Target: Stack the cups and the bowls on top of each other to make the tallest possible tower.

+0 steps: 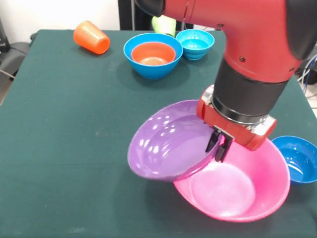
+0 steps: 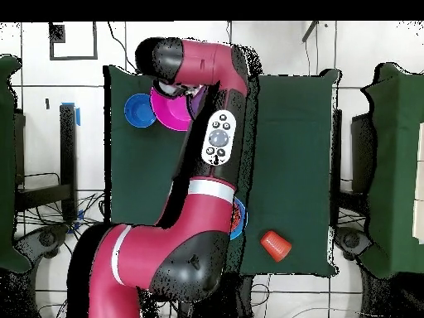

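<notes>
Purple bowl [image 1: 166,141] tilted, its right edge overlapping the rim of the pink bowl [image 1: 262,198], which serves as landmark. Hand [image 1: 220,147] pinches the purple bowl's rim right above the pink bowl, fingers closed on it. Dark blue bowl [image 1: 299,158] sits just beside the pink one. Well beyond it on the green bench [image 1: 59,129]: blue bowl [image 1: 143,67] holding an orange bowl [image 1: 153,53], cyan bowl [image 1: 195,43], lime cup [image 1: 163,24], orange ribbed cup [image 1: 91,37] on its side.
</notes>
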